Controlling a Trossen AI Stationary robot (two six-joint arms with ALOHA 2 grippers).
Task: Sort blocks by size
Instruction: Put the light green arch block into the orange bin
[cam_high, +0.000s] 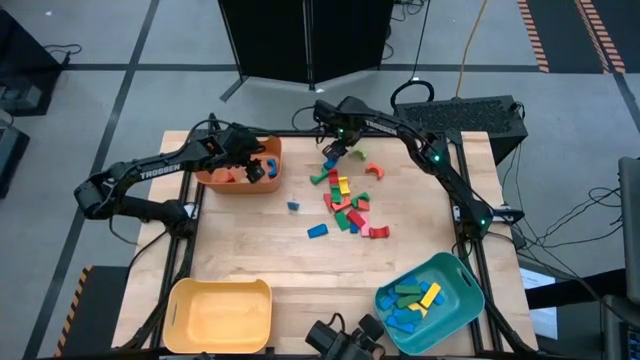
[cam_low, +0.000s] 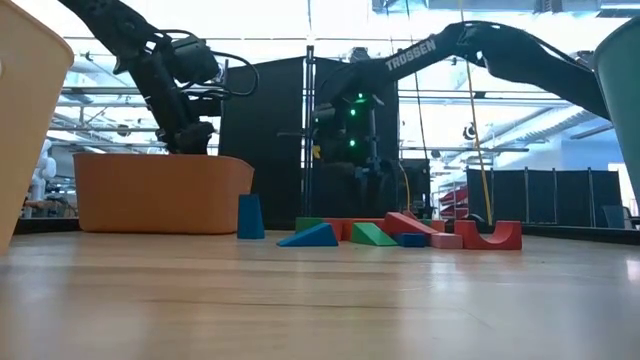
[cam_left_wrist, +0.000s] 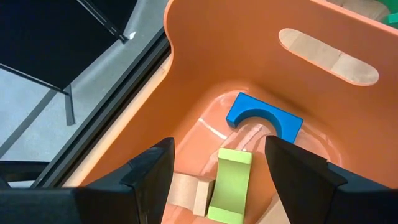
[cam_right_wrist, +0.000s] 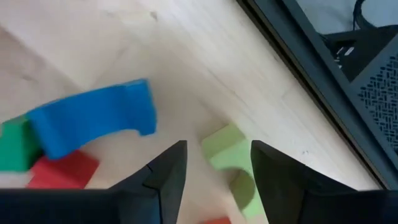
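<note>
A light-green block (cam_right_wrist: 225, 149) lies on the table (cam_high: 250, 240) at the far edge of the scattered blocks (cam_high: 345, 200), directly between and beyond the right gripper (cam_right_wrist: 212, 171), whose fingers stand apart and empty (a blue arch (cam_right_wrist: 93, 121) sits just beside). The left gripper (cam_left_wrist: 217, 168), also spread, hangs over the orange bin (cam_left_wrist: 249, 68), well apart; the right arm is nearer.
</note>
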